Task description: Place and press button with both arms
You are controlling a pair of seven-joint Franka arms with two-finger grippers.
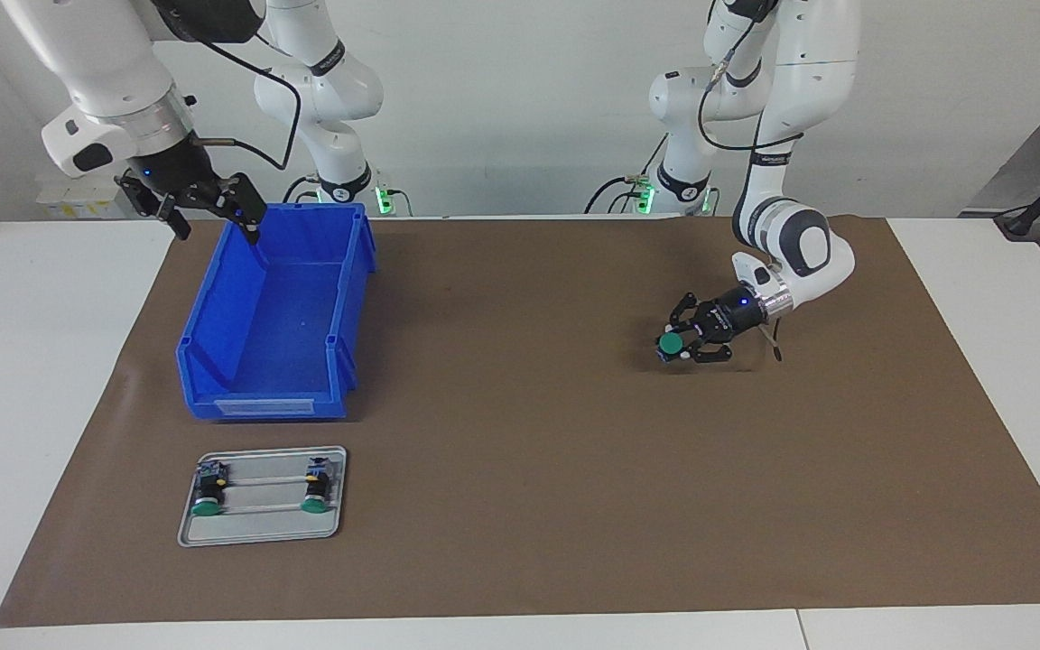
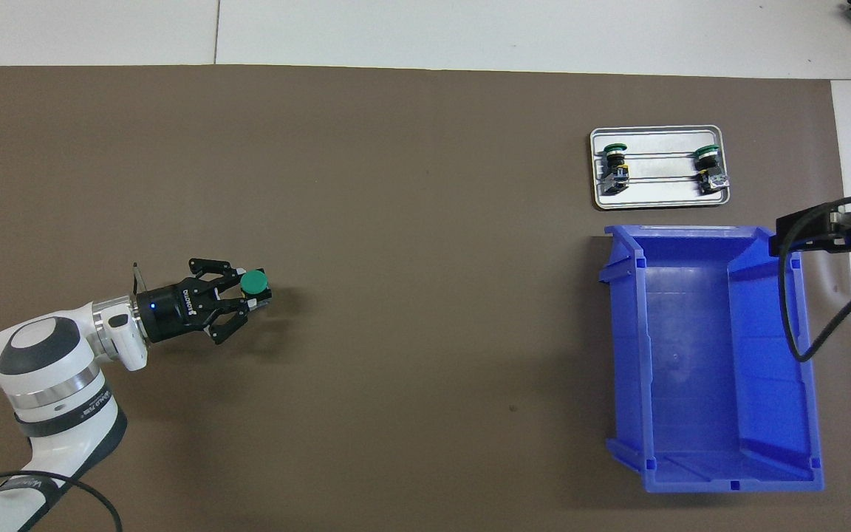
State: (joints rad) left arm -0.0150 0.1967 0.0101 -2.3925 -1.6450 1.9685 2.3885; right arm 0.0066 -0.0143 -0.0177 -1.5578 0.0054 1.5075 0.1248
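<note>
A button [image 1: 670, 344] [image 2: 253, 281] with a round green cap and dark body is held upright, cap up, in my left gripper [image 1: 677, 349] [image 2: 255, 292], which is shut on its body. The gripper lies nearly level and very low over the brown mat, toward the left arm's end of the table. Whether the button's base touches the mat I cannot tell. My right gripper [image 1: 216, 220] [image 2: 832, 240] hangs open and empty above the end of the blue bin [image 1: 213, 361] [image 2: 625, 369] farthest from the robots.
A small metal tray [image 1: 258, 533] [image 2: 654, 201] lies on the mat beside the bin, farther from the robots. Two more green-capped buttons [image 1: 206, 492] [image 2: 615, 159] lie on their sides on it. The bin has nothing in it.
</note>
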